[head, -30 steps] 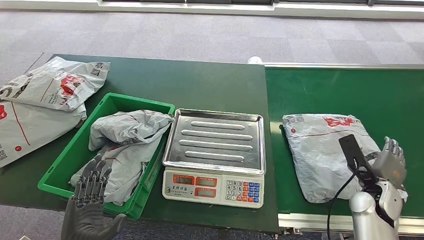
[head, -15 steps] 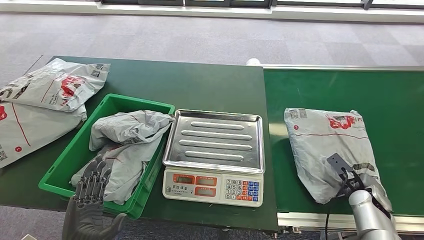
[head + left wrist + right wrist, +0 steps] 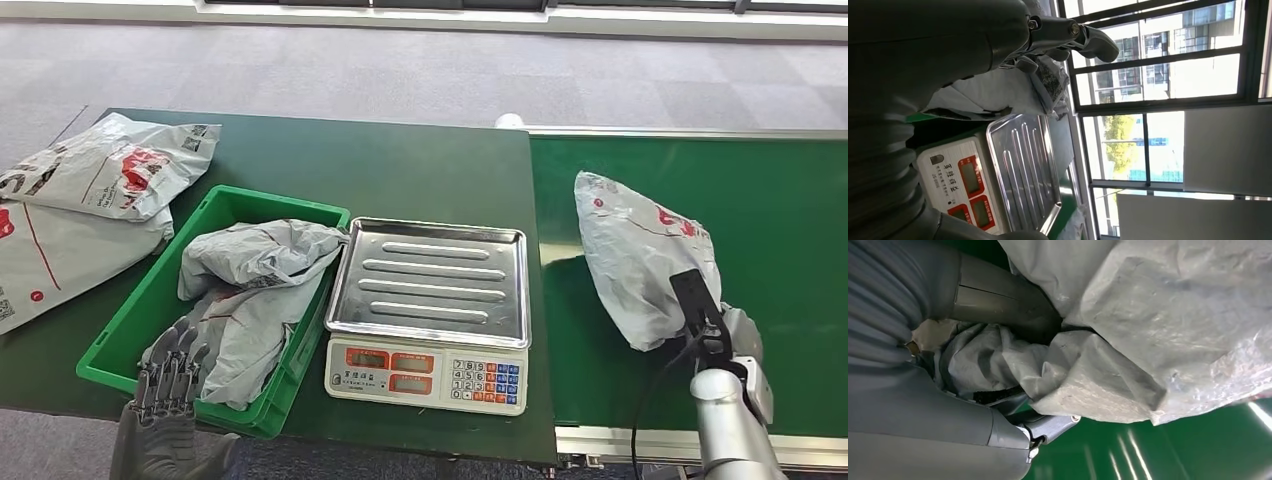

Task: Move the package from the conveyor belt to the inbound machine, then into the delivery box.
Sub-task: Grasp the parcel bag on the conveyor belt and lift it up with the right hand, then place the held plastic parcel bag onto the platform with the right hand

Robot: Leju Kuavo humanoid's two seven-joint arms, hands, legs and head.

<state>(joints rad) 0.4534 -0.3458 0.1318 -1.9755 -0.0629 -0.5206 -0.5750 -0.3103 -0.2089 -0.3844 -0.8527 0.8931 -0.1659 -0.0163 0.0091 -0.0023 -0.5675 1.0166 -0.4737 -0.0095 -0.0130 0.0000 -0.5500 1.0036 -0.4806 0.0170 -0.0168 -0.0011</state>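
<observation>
I had the right hand (image 3: 738, 335) gripping the grey package (image 3: 640, 255) at its near edge, and the package stood tilted up off the green conveyor belt (image 3: 780, 190), its far end raised and leaning left toward the scale. From the right wrist camera I saw the thumb (image 3: 1003, 302) pressed into the crumpled plastic and the fingers (image 3: 1048, 426) curled under the bag, so the hold was firm.

The scale (image 3: 430, 310), with its bare steel tray, sat on the dark green counter (image 3: 400, 170) just left of the belt, its keypad facing me. Left of the scale, touching it, was the green box (image 3: 135, 310) holding grey bags (image 3: 250, 290) piled inside. Two more grey packages (image 3: 90, 200) lay on the far left of the counter.

My left hand (image 3: 165, 385) hung at the near edge of the box, fingers (image 3: 170, 350) straight and slightly apart, holding nothing. The left wrist camera looked across the scale toward windows.
</observation>
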